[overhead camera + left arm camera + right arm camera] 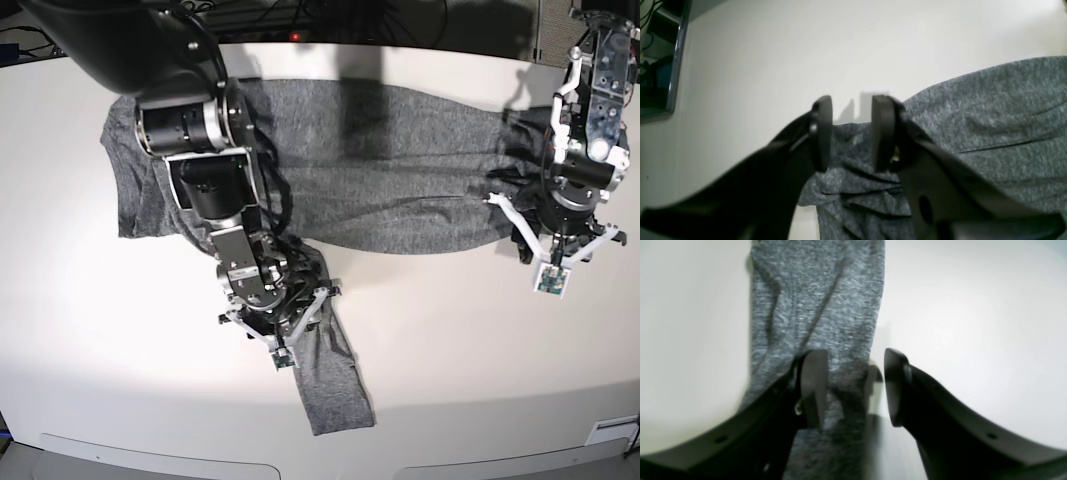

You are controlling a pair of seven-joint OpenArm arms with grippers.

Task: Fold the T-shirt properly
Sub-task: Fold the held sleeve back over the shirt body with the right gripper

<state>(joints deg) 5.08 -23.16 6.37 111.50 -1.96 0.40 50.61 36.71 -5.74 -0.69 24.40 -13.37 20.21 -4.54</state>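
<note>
Evidently the shirt [380,170] lies spread across the far half of the table [130,400], body flat, with one sleeve trailing toward the near edge. The right gripper [855,386] hangs low over that sleeve, one finger above the cloth and the other past its edge over bare table; its jaws stand apart with nothing pinched, placed, I judge, to straddle the sleeve's edge before closing. The left gripper [851,133] sits at the shirt's bunched end farthest from the sleeve, jaws parted with wrinkled fabric lying well below them, apparently not clamped. Both seem set to grip and fold inward; thin knit may slip or bunch.
</note>
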